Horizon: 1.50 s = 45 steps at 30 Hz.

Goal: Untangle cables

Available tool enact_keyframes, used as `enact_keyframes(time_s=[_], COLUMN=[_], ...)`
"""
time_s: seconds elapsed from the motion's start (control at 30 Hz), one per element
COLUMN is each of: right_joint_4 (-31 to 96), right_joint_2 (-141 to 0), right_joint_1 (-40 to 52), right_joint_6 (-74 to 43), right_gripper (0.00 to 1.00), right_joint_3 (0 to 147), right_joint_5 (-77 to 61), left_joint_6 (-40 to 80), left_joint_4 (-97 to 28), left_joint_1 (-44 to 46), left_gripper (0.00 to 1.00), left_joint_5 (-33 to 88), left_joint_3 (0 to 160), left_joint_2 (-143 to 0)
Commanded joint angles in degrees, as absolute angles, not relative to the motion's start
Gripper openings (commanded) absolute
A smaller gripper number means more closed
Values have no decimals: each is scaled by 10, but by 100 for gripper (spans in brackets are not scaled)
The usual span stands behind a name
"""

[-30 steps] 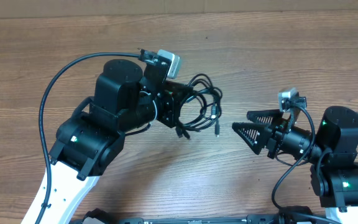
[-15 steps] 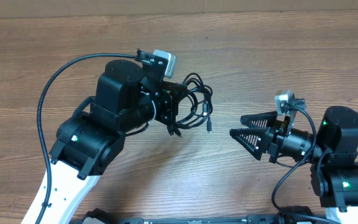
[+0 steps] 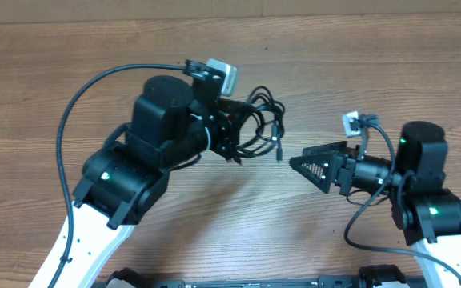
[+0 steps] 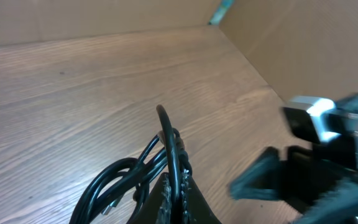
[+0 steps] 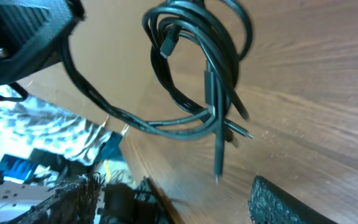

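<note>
Black thin tangled cords (image 3: 261, 128) pinched in left pincer (image 3: 232, 138); right pincer (image 3: 301, 158), spread, faces them nearby. Separation step underway; next likely needs grabbing one dangling plug end (image 3: 279, 154).

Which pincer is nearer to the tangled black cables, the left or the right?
Left. The left pincer is shut on the cables and grips the bundle. The right pincer stands open and apart from them, its tips pointing toward the bundle.

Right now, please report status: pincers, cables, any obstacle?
Left pincer shut on the cables, looped together. Right pincer open, near them, not touching. Nothing between.
</note>
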<state>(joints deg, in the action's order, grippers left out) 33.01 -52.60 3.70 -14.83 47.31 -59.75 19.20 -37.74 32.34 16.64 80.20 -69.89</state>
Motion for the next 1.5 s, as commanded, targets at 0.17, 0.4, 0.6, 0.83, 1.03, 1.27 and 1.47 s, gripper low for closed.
enact_keyframes(time_s=[0.17, 0.4, 0.6, 0.83, 1.03, 1.27, 1.47], right_joint_4=[297, 296, 294, 273, 176, 166, 209], right_joint_2=[-572, -598, -600, -600, -600, -600, -600], right_joint_1=[93, 110, 112, 112, 112, 112, 112], right_joint_6=[-154, -154, -152, -167, -204, -206, -206], right_gripper=[70, 58, 55, 60, 61, 61, 66], right_joint_3=[488, 488, 488, 488, 488, 488, 488], right_joint_5=[-598, -571, -571, -577, -645, -639, -553], left_joint_6=[198, 211, 211, 213, 213, 213, 215], left_joint_4=[-370, -364, -358, -366, -377, -379, -377], left_joint_1=[334, 335, 335, 335, 335, 335, 335], left_gripper=[4, 4, 4, 4, 4, 4, 4], left_joint_5=[161, 167, 176, 161, 152, 166, 166], left_joint_3=[813, 813, 813, 813, 813, 813, 813], left_joint_2=[-716, -717, -717, -717, -720, -720, -720])
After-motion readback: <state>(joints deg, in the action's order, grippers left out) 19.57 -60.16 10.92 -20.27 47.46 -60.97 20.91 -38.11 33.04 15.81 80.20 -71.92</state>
